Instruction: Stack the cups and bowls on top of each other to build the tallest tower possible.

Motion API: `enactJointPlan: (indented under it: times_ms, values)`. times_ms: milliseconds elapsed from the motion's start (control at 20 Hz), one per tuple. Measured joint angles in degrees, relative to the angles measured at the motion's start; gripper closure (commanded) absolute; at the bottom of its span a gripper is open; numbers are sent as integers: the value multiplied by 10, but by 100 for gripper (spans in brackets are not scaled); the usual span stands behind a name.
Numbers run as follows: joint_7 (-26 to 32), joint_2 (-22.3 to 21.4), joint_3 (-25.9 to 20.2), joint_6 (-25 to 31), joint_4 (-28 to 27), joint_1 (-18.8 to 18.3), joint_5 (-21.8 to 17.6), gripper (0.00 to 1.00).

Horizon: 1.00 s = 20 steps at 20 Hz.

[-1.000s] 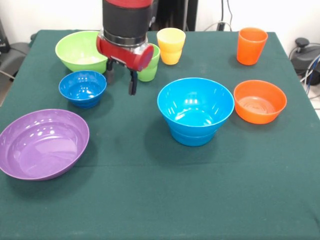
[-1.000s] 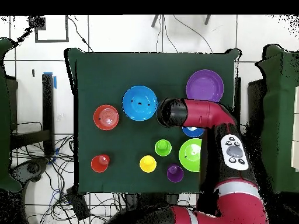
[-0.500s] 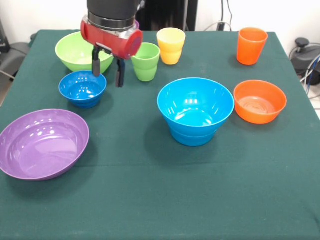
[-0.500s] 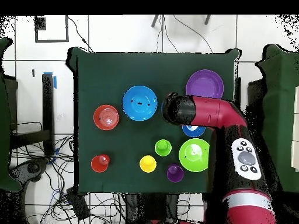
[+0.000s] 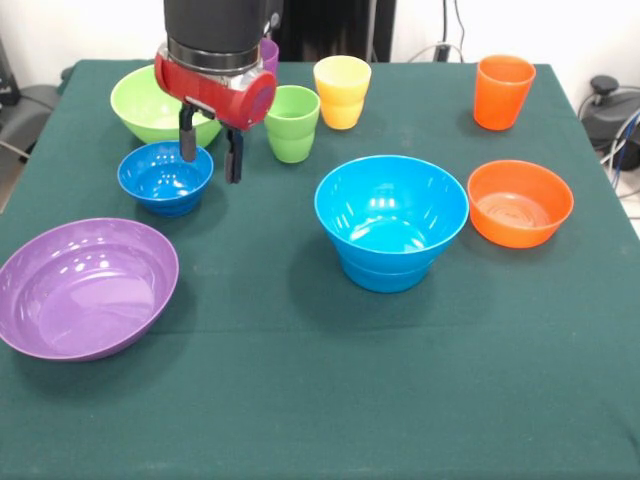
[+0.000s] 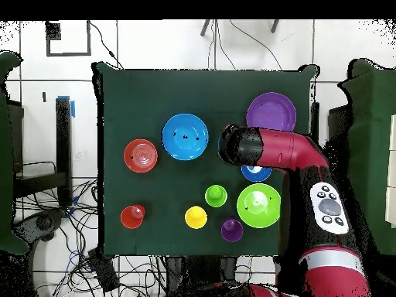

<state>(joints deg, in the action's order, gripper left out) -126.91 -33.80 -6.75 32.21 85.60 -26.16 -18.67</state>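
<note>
**Claw open above dark blue bowl; no tower or nested pair**

The claw [image 5: 209, 157] hangs with its two fingers spread apart and empty, one finger over the right rim of the small dark blue bowl [image 5: 165, 176], the other just outside it. It grips nothing.

On the green surface [image 5: 400, 380], front view:

- The large purple bowl [image 5: 86, 287] sits at the near left, upright and empty.
- The lime green bowl [image 5: 150, 100] stands at the far left, partly hidden behind the arm.
- The large light blue bowl [image 5: 391, 215] is at centre, standing by itself on its own stepped base. No stacking is visible.
- The small orange bowl [image 5: 520, 202] lies just to its right, apart from it.
- The green cup [image 5: 292, 122] stands right of the claw, the yellow cup [image 5: 342, 90] behind and right of it.
- The orange cup [image 5: 503, 90] is at the far right.
- The purple cup [image 5: 269, 52] shows only as a sliver behind the arm.

The overhead view confirms the purple cup [image 6: 231, 229] standing alone beside the lime green bowl.
</note>
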Motion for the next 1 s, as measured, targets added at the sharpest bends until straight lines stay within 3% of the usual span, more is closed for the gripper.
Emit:
enactJointPlan:
  times_ms: [1000]
  values:
    - [0,63,-1,0,-27,0,-65,0]
